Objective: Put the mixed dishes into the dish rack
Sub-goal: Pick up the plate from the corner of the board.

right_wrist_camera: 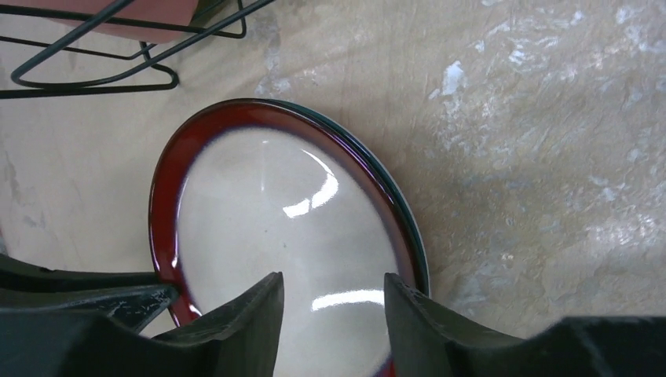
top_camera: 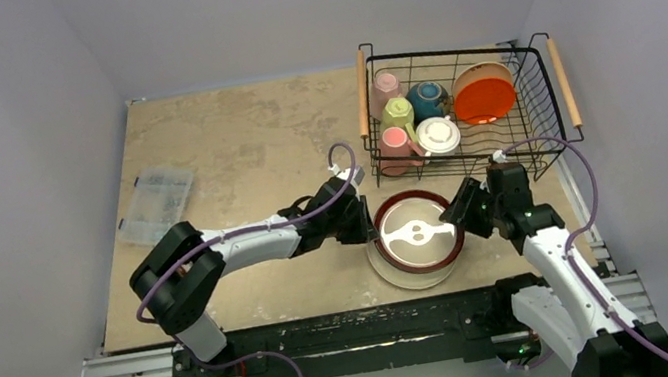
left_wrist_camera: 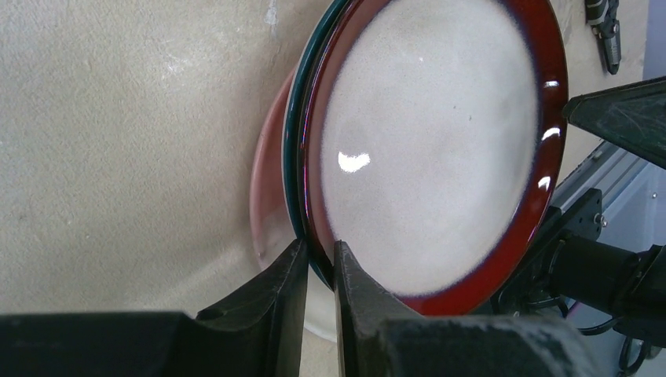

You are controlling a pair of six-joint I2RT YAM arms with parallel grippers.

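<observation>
The red-rimmed cream plate (top_camera: 416, 232) sits in front of the dish rack (top_camera: 544, 130), over a white plate (top_camera: 407, 278) lying on the table. My left gripper (top_camera: 371, 226) is shut on this plate's left rim (left_wrist_camera: 314, 236), with a teal plate under it, and that edge is raised off the white plate (left_wrist_camera: 267, 196). My right gripper (top_camera: 456, 213) is open at the plate's right edge, its fingers (right_wrist_camera: 251, 306) spread over the cream face (right_wrist_camera: 275, 228) and not touching it. The rack holds pale pink (top_camera: 384, 89), yellow-green (top_camera: 398, 112), salmon (top_camera: 394, 144) and white (top_camera: 439, 134) mugs, the teal bowl (top_camera: 427, 96) and the red-orange plate (top_camera: 483, 96).
A clear plastic compartment box (top_camera: 156, 203) lies at the table's left. A small black object shows beyond the plate in the left wrist view. The rack's wire corner (right_wrist_camera: 94, 75) stands close above the plate. The metal rail (top_camera: 353, 332) runs along the near edge.
</observation>
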